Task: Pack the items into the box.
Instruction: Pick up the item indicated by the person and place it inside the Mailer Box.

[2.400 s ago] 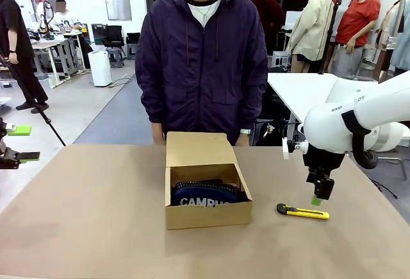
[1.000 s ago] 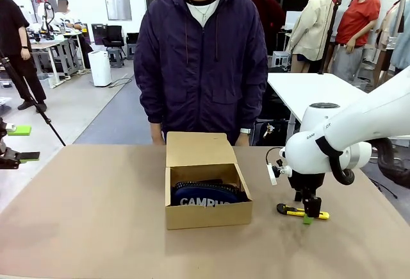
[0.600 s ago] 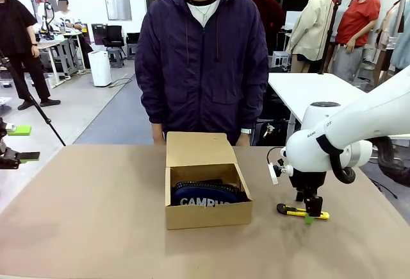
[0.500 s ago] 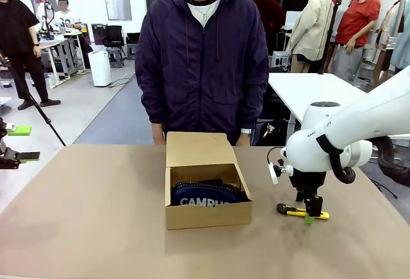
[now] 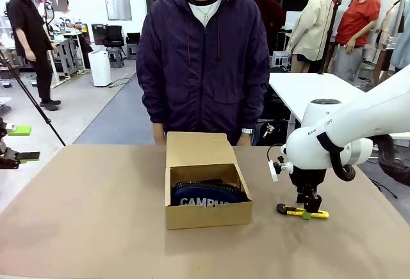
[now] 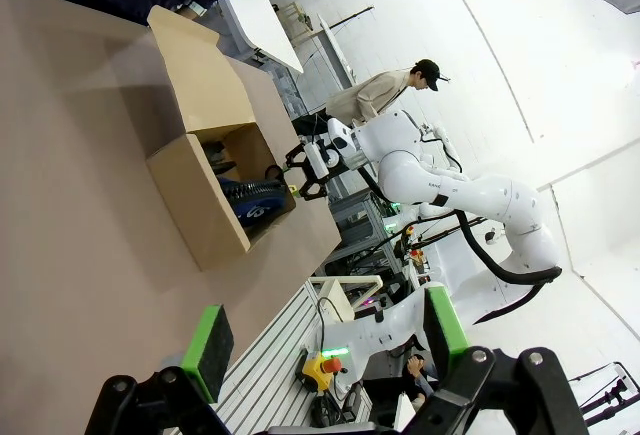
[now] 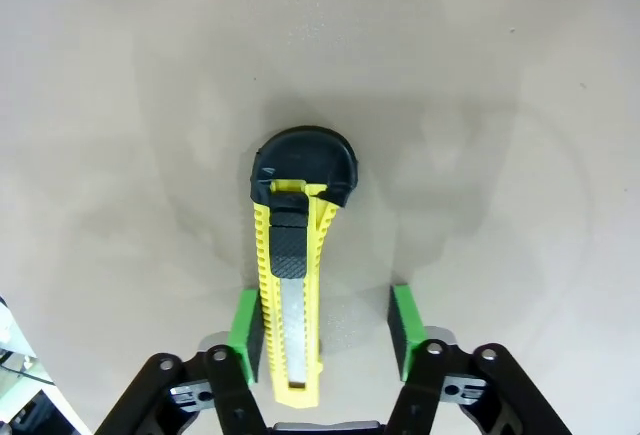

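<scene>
The brown cardboard box (image 5: 208, 213) sits near the middle of the tabletop (image 5: 96, 215), its flap lid (image 5: 198, 149) standing upright at the far side. Inside lies the navy pouch (image 5: 206, 197), with its white "CAMPUS" lettering showing just above the box's front wall.

The yellow-and-black utility knife (image 5: 302, 212) lies flat on the tabletop to the right of the box, apart from it. The right arm (image 5: 346, 138) reaches in from the right, and the right tool (image 5: 306, 213) points straight down onto the knife.

In the right wrist view the right tool straddles the rear part of the knife's yellow body, and the black end cap (image 7: 303, 165) points away from the camera. One green pad (image 7: 246, 330) rests against the ribbed side of the knife. The other pad (image 7: 403, 325) stands off from it, with bare tabletop between them. The tool is therefore partly closed around the knife but not clamped on it, and the knife rests on the surface.

The left tool (image 6: 325, 340) hangs above the tabletop at the robot's left side, well away from the box. Its two fingers are spread wide with nothing between them. From its camera the box appears tilted, with the pouch visible inside and the right arm beyond it.

A person (image 5: 202, 67) in a dark zipped jacket stands at the far edge, directly behind the box, with both hands low behind the raised flap.
</scene>
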